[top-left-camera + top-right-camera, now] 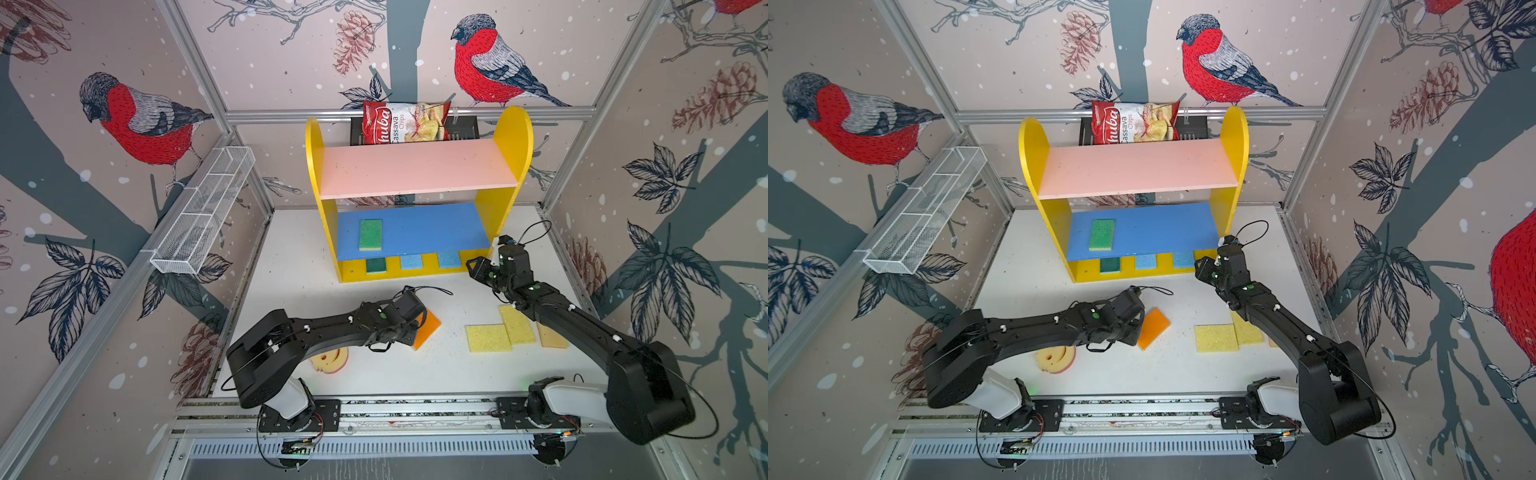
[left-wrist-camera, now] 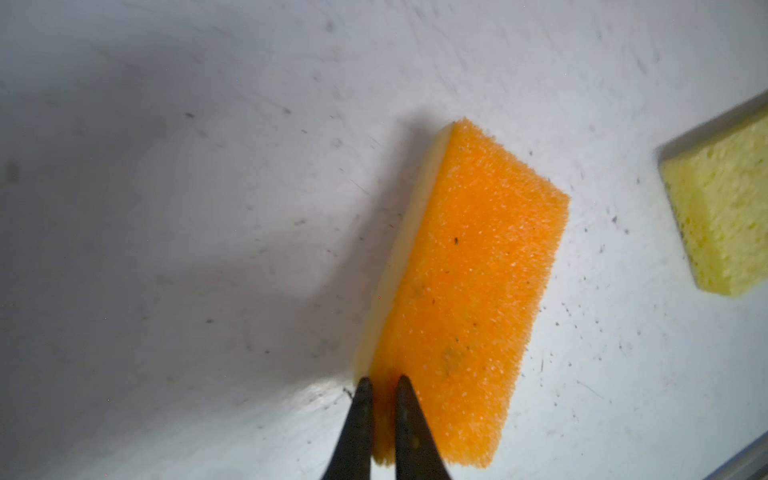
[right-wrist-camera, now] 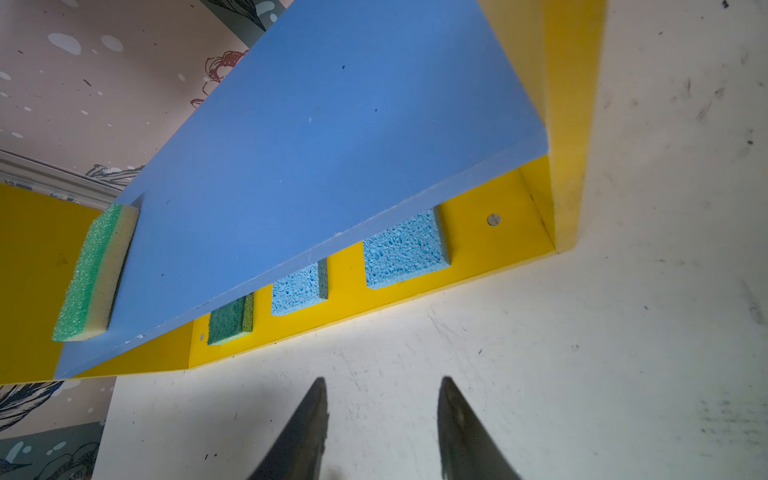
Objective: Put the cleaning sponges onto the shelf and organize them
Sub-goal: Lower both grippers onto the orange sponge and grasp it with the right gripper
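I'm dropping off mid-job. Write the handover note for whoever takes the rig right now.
Left tool: shut on one end of the orange sponge, mid-table.
Right tool: open, empty, in front of the shelf.
Done: green sponge on the blue board; dark green sponge and two light blue sponges on the yellow base.
Left: shelve the orange one, then from the table the two yellow sponges, tan sponge and smiley sponge.
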Robot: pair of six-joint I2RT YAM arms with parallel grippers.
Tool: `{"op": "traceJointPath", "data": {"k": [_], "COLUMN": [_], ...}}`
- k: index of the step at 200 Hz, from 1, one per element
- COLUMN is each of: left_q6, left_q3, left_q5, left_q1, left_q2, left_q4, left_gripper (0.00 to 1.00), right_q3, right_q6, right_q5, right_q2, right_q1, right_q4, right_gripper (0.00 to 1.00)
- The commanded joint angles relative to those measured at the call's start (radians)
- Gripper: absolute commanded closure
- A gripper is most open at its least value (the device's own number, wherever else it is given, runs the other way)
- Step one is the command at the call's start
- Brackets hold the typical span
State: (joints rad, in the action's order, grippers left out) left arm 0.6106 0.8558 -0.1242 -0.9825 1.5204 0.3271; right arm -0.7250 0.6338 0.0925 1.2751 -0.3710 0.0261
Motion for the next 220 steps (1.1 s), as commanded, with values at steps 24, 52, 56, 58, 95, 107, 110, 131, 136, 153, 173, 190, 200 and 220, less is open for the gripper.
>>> {"op": "traceJointPath", "data": {"k": [24,52,56,58,95,107,110,131,136,153,173,190,200,220], "left_q6": [0.125,0.178,0.183,0.186,0.244,0.261,0.265,0.279,0.279,0.271,0.251,0.247,0.245,0.25], "left_q3": [-0.069,-0.141,-0.15,-0.153,-0.207,-0.219,-0.221,-0.228,-0.229,-0.228,-0.232,-0.236,-0.236,-0.239], "left_q5": [-0.112,-0.1,-0.1,-0.101,-0.068,-0.059,-0.057,-0.036,-0.027,-0.003,0.029,0.041,0.036,-0.005], "left_q1": [0.075,0.11,0.11,0.111,0.125,0.125,0.125,0.125,0.125,0.124,0.125,0.125,0.125,0.127], "left_q2": [-0.1,-0.165,-0.173,-0.176,-0.202,-0.201,-0.201,-0.201,-0.202,-0.205,-0.215,-0.224,-0.229,-0.241], "left_q4": [0.059,0.027,0.023,0.022,-0.034,-0.051,-0.054,-0.069,-0.075,-0.09,-0.127,-0.146,-0.143,-0.116], "left_gripper": [0.88,0.88,0.88,0.88,0.84,0.74,0.72,0.64,0.64,0.62,0.59,0.52,0.49,0.45], "right_q3": [0.006,0.008,0.009,0.009,0.015,0.016,0.017,0.004,0.0,-0.023,-0.055,-0.078,-0.091,-0.112], "right_q6": [0.001,-0.009,-0.009,-0.009,0.003,0.002,0.002,0.0,-0.002,-0.005,0.0,0.006,0.009,0.011], "right_q5": [0.004,0.036,0.049,0.058,0.175,0.172,0.172,0.18,0.184,0.191,0.198,0.227,0.238,0.241], "right_q2": [0.018,0.055,0.064,0.07,0.18,0.205,0.211,0.25,0.262,0.308,0.369,0.414,0.434,0.461], "right_q1": [-0.077,-0.174,-0.187,-0.193,-0.303,-0.334,-0.341,-0.376,-0.383,-0.402,-0.417,-0.425,-0.43,-0.445], "right_q4": [0.046,0.09,0.098,0.102,0.157,0.165,0.166,0.163,0.16,0.148,0.135,0.143,0.15,0.153], "right_gripper": [0.56,0.51,0.5,0.49,0.38,0.37,0.37,0.34,0.34,0.33,0.32,0.35,0.42,0.57]}}
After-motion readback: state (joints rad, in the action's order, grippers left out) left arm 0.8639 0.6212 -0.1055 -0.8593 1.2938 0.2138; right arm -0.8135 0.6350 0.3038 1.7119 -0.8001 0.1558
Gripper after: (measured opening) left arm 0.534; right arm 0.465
